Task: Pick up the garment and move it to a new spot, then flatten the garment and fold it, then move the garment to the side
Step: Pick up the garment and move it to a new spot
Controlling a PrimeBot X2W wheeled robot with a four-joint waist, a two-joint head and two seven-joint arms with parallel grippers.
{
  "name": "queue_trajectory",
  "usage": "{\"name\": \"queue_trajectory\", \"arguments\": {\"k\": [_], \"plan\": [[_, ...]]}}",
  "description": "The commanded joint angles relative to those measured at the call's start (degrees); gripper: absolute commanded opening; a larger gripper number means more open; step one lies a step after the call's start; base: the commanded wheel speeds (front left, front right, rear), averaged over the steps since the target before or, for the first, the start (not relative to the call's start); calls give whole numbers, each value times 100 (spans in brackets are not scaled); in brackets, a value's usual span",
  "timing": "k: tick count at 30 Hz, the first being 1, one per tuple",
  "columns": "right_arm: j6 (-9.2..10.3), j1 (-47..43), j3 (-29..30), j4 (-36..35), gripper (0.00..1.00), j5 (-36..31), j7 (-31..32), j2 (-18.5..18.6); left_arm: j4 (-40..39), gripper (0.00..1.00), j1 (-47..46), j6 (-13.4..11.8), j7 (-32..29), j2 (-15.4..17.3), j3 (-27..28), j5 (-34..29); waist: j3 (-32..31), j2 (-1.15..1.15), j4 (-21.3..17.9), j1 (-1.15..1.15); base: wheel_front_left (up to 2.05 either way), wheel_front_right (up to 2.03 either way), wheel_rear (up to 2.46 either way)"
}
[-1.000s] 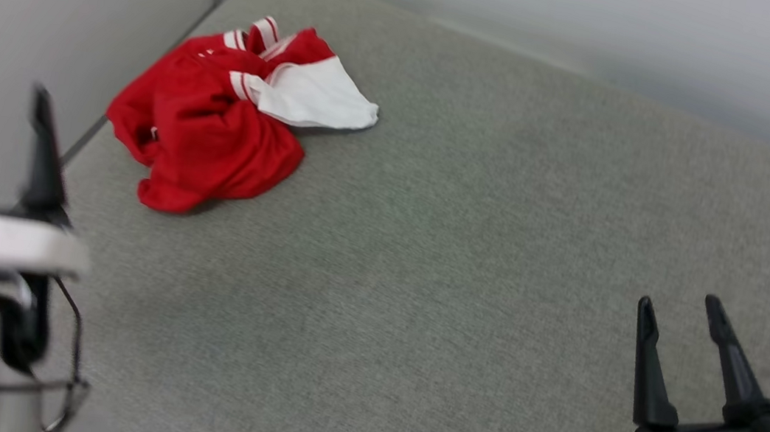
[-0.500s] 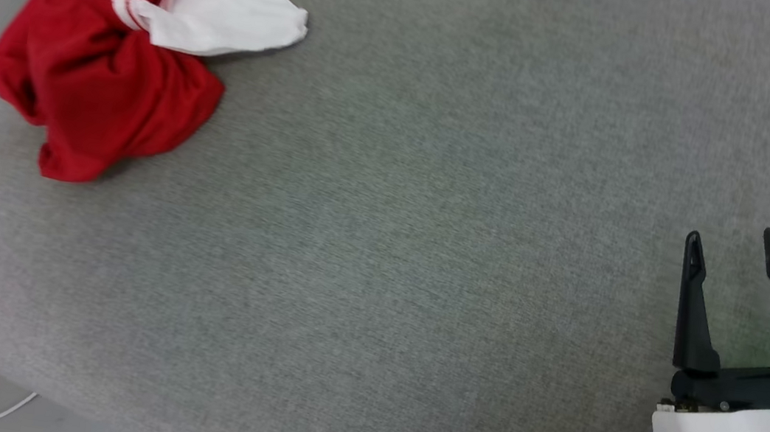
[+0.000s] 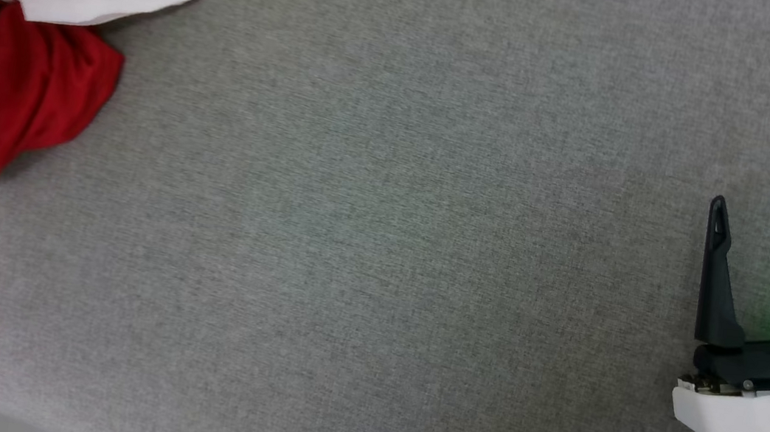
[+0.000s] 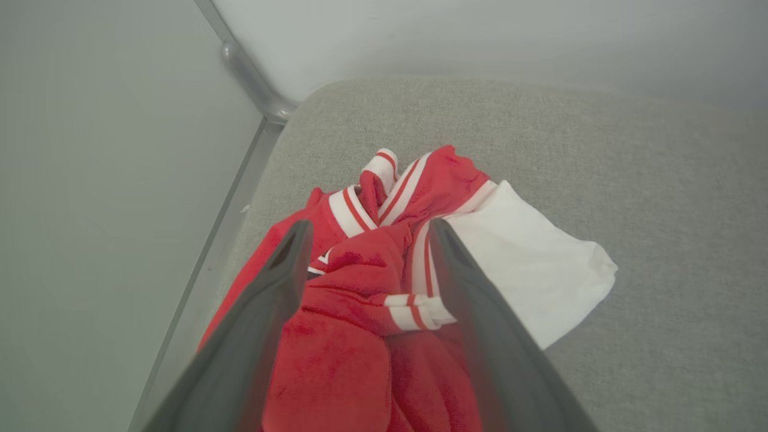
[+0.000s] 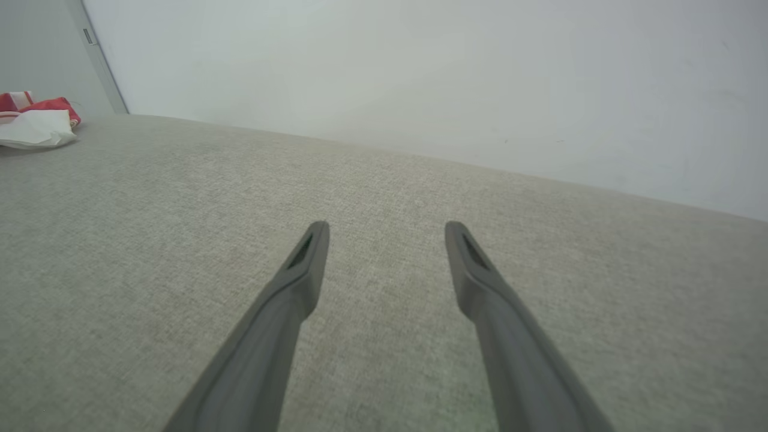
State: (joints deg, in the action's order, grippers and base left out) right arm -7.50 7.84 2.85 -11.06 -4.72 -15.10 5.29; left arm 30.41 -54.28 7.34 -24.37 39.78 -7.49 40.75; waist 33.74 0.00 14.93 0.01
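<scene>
- Since the garment (image 3: 13, 48) lies bunched at the table's (image 3: 381, 245) far-left corner, right by the edge & wall (image 4: 120, 150), a sloppy grab could shove it off.
- L gripper (image 4: 369, 240) hovers over the heap, jaws released, nothing held; I can't tell if the tips touch cloth. Closing on one thin fold, e.g. the white sleeve (image 4: 528, 270), risks a slip mid-lift.
- Layers look tangled, so it may lift as a knot, hard to flatten.
- R gripper (image 3: 762, 202) sits well apart, jaws released too; reaching across late could snag.
</scene>
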Motion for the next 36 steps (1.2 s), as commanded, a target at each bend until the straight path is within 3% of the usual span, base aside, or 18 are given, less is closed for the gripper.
{"name": "queue_trajectory", "arguments": {"k": [1, 11, 19, 20, 22, 26, 36], "plan": [[2, 87, -21, -33, 100, -37, -11, 35, 42, 100, -78, 4, -157, 119, -66, 120, 119, 0, -84, -1, 0, 0, 0], [3, 171, -9, -46, 100, -50, -5, 111, 467, 100, 79, 2, -1825, 463, -866, 1243, 498, 0, -226, -1, 0, 0, 0], [3, 266, -42, 37, 100, -63, 8, 139, 859, 100, 255, 2, -2124, 290, -1429, 1644, 658, 0, -261, -1, 0, 0, 0], [3, 272, -53, 50, 100, -58, 8, 142, 901, 91, 235, 2, -2105, 273, -1484, 1661, 664, 0, -268, -1, 0, 0, 0], [3, 290, -59, 76, 100, -40, 8, 140, 935, 0, 178, 2, -2056, 205, -1584, 1731, 652, 0, -269, -1, 0, 0, 0], [3, 249, -74, 102, 100, -13, 7, 118, 890, 0, -15, 7, -1860, 311, -1763, 1735, 503, 0, -253, -1, 0, 0, 0], [2, 96, -127, 187, 100, 107, -9, -31, 294, 0, -757, 5, -1270, 956, -2264, 1487, -279, 0, -206, -1, 0, 0, 0]]}}
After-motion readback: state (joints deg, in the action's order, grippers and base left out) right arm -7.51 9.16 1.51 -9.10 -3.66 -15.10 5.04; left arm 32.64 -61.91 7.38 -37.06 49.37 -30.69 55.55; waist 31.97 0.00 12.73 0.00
